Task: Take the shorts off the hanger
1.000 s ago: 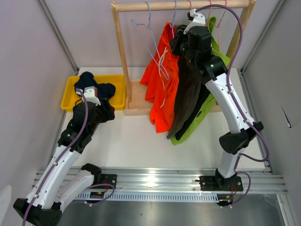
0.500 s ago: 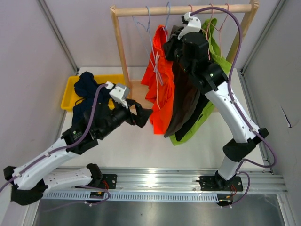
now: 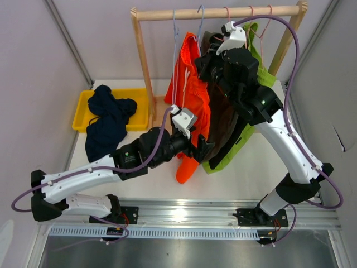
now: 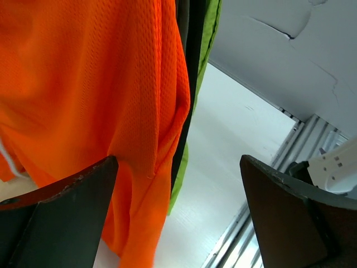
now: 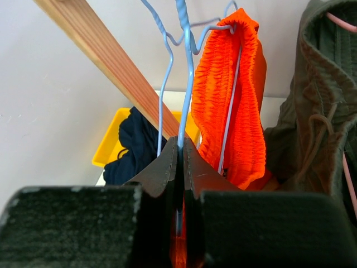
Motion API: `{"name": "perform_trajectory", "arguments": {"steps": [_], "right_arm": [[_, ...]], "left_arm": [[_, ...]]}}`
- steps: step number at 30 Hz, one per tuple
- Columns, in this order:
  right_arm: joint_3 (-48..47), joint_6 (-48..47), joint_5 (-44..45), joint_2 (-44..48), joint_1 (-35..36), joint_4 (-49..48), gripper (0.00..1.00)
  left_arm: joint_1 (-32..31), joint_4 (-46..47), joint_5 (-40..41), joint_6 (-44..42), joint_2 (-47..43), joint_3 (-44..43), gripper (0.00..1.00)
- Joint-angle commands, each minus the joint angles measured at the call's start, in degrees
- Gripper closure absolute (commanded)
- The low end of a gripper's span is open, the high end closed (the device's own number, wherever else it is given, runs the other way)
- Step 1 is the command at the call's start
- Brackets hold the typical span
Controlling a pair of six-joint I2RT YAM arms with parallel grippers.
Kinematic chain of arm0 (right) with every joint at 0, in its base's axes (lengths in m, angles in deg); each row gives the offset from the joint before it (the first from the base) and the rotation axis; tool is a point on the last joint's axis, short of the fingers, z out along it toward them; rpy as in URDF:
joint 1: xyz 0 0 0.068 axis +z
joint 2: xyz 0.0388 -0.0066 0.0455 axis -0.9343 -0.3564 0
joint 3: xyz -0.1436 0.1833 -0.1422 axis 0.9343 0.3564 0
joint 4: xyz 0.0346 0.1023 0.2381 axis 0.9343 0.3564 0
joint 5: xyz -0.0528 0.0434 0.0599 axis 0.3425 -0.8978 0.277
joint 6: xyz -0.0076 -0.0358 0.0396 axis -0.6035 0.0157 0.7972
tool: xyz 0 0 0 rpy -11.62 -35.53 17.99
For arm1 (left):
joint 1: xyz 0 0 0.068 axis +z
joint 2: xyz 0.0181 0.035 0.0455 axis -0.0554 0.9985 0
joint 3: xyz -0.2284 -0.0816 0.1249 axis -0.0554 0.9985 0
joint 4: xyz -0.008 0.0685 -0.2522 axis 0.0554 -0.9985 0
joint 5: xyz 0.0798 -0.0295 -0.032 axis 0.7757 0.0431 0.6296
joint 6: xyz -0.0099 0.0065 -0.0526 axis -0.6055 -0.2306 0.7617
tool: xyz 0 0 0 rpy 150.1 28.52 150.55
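Pale grey walls close in a white table (image 3: 156,167); at its back stands one wooden rack (image 3: 142,67), and at the left one yellow tray (image 3: 81,111).

The left gripper (image 4: 178,162) is spread to its full width and grips nothing; it sits low beside the orange shorts (image 3: 192,95), whose hem hangs just over one finger, though whether cloth and finger touch I cannot tell. The right gripper (image 5: 181,146) is up by the rail, pressed tight on the wire of a pale blue hanger (image 5: 188,67), with the orange waistband draped over blue wire just beside it.

Five pairs of shorts in all. Four hang on the rack: the orange pair with its white drawstring; the olive-grey shorts (image 5: 318,111) next to it; the black shorts (image 4: 195,67) behind those; the lime green shorts (image 3: 228,159) farthest right. The fifth, the navy shorts (image 3: 109,120), lie heaped in the tray and spill over its near edge onto the table.

Two blue hangers and three pink hooks show on the rail.
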Motion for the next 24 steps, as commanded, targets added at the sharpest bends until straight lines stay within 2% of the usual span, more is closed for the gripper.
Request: {"name": "perform_trajectory", "arguments": {"steps": [1, 2, 4, 5, 6, 8, 9, 10, 11, 15, 20, 23, 24], "right_arm": [[-0.8, 1.1, 0.9, 2.5, 0.0, -4.3, 1.00], [-0.8, 1.8, 0.7, 2.8, 0.1, -3.8, 1.00], [-0.8, 2.5, 0.0, 3.2, 0.1, -3.2, 1.00], [-0.8, 3.2, -0.1, 3.6, 0.1, -2.8, 1.00], [-0.8, 3.7, -0.3, 3.8, 0.2, -2.6, 1.00], [-0.6, 4.3, -0.7, 4.3, 0.3, -2.2, 1.00], [-0.7, 4.3, -0.7, 4.4, 0.3, -2.2, 1.00], [-0.9, 4.3, -0.8, 4.5, 0.2, -2.2, 1.00], [-1.0, 4.3, -0.9, 4.6, 0.2, -1.9, 1.00], [-1.6, 4.3, -0.1, 4.6, -0.2, -1.6, 1.00], [-1.9, 4.5, -0.2, 4.6, -1.7, -1.7, 1.00], [-3.1, 4.7, -0.8, 3.9, -3.5, -1.6, 1.00], [-3.8, 4.7, -1.0, 3.7, -3.9, -1.4, 1.00]], "left_arm": [[-0.3, 6.2, 3.7, -1.9, 1.0, -2.8, 0.03], [-0.3, 6.7, 4.3, -2.3, 1.4, -2.8, 0.05], [-0.3, 7.9, 5.6, -2.7, 2.4, -3.1, 0.14], [-0.3, 8.3, 5.7, -3.0, 2.7, -3.2, 0.23], [-0.3, 8.7, 5.7, -3.2, 3.5, -3.3, 0.45], [-0.3, 8.7, 6.0, -2.9, 4.2, -3.4, 0.70], [-0.3, 8.7, 6.1, -2.7, 4.6, -3.6, 0.88], [-0.3, 8.7, 6.3, -2.5, 5.2, -3.5, 0.97], [-0.3, 9.2, 6.4, -1.9, 5.4, -3.4, 1.00], [-0.6, 12.6, 5.5, -0.8, 4.2, -0.6, 1.00], [-2.3, 14.1, 7.1, 0.2, -0.2, 7.1, 1.00], [-5.8, 14.3, 9.3, 1.4, -2.0, 10.0, 1.00], [-8.5, 14.7, 10.5, 1.8, -3.3, 13.4, 1.00]]}}
